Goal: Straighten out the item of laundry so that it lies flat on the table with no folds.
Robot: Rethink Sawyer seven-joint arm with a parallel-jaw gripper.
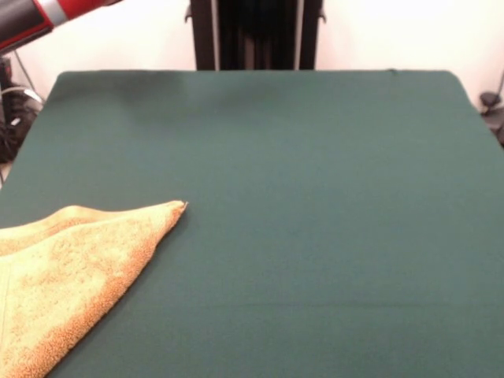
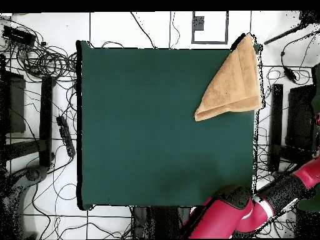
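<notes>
- Towel folded into a triangle, sits at the counter's near-left corner in the front view, overhanging the edge in the overhead view.
- Risk: pulling a layer outward likely drags it off the counter.
- Arm drawn back at far side; gripper not visible, open or closed can't tell.

The bench is covered in plain dark green cloth, uniform across its surface with no pattern. The towel is orange-yellow terry with a fluffy, nubbly texture, paler gold across its faces and a deeper orange along its folded edges. The arm is red with black sections, and the floor around the bench is white with dark lines.
</notes>
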